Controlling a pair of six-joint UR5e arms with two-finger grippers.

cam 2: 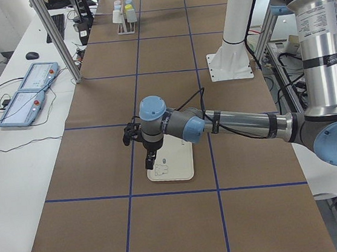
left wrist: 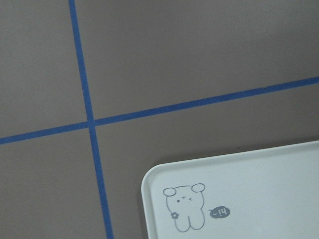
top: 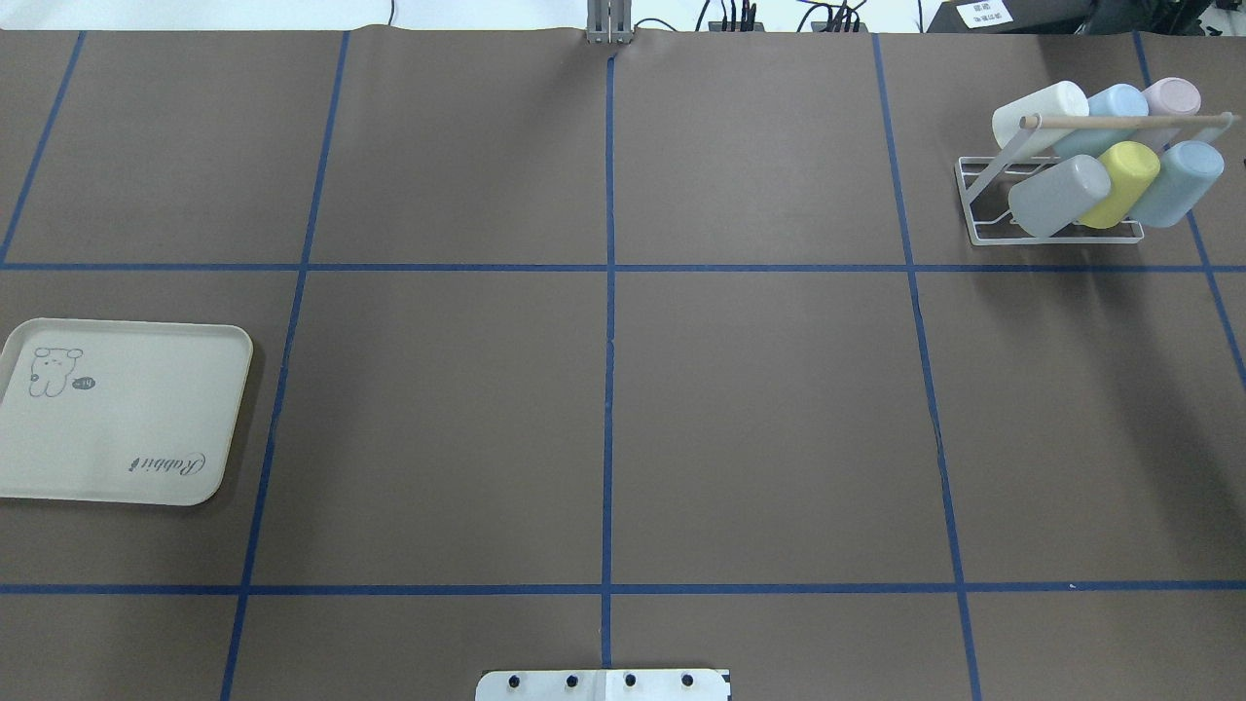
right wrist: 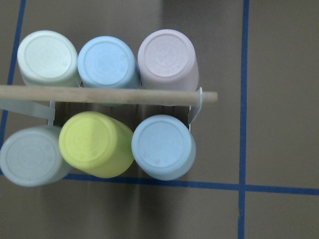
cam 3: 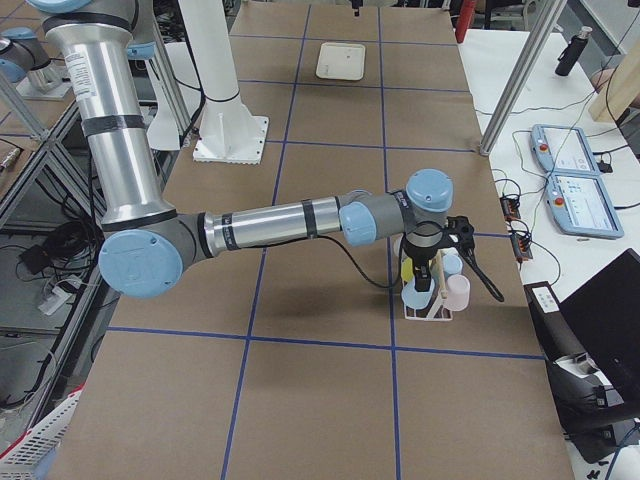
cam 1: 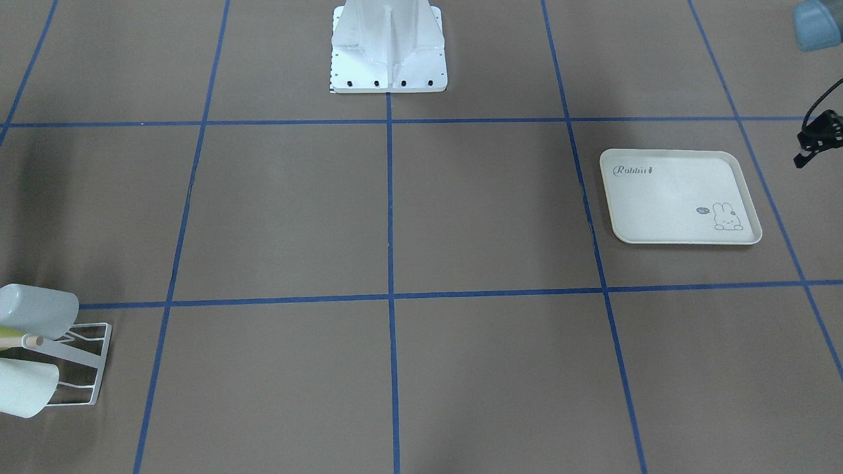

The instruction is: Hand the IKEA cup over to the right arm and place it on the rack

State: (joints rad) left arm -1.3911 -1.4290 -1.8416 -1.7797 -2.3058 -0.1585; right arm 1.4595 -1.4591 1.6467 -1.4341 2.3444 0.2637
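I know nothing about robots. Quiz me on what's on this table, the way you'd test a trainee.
1. How many cups sit on the rack?
2. True or false: the rabbit-print tray holds a cup.
3. Which cup colour appears twice on the rack? A yellow, B light blue, C pink.

Key:
1. Six, in two rows of three.
2. False; nothing lies on it.
3. B.
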